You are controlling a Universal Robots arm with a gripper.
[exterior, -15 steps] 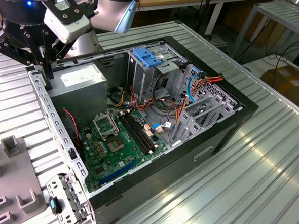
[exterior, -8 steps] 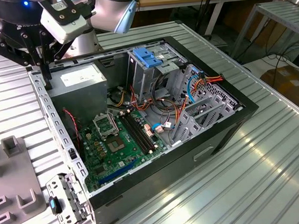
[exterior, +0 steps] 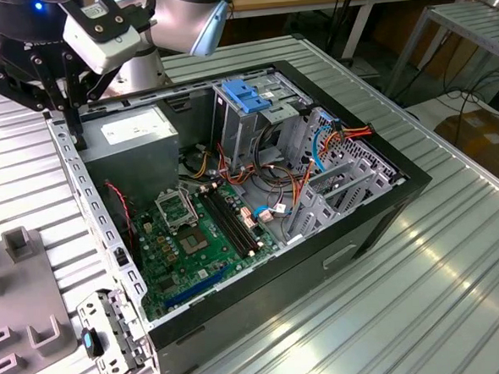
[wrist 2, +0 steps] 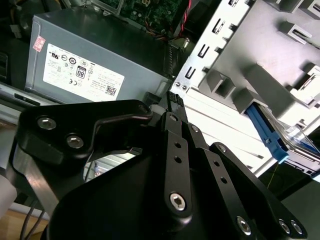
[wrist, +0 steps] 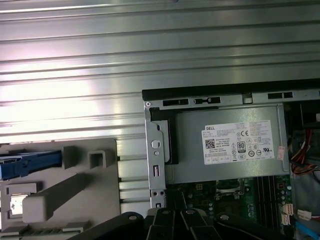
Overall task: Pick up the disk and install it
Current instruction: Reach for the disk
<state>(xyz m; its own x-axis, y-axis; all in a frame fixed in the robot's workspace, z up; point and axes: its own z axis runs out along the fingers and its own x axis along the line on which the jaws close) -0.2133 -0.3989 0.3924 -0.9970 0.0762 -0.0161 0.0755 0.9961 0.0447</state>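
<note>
The disk (wrist: 27, 164) lies in a grey holder (wrist: 75, 185) on the table beside the open computer case (exterior: 354, 231); its blue carrier edge shows in both wrist views, the second giving the disk (wrist 2: 270, 134) end-on. My gripper (wrist 2: 173, 98) hangs over the case's rear wall, beside the grey power supply (wrist 2: 100, 60), well apart from the disk. Its black fingers meet at the tips with nothing between them. In the exterior view the gripper (exterior: 75, 130) is at the far left corner of the case. The drive cage (exterior: 246, 128) with a blue latch piece stands at the case's far side.
Inside the case are the green motherboard (exterior: 193, 241), bundles of coloured cables (exterior: 332, 144) and metal brackets (exterior: 335, 194). The grey holder (exterior: 22, 286) sits at the exterior view's left on the ribbed metal table (exterior: 426, 295). A loose metal bracket (exterior: 114, 335) lies by the case's near corner.
</note>
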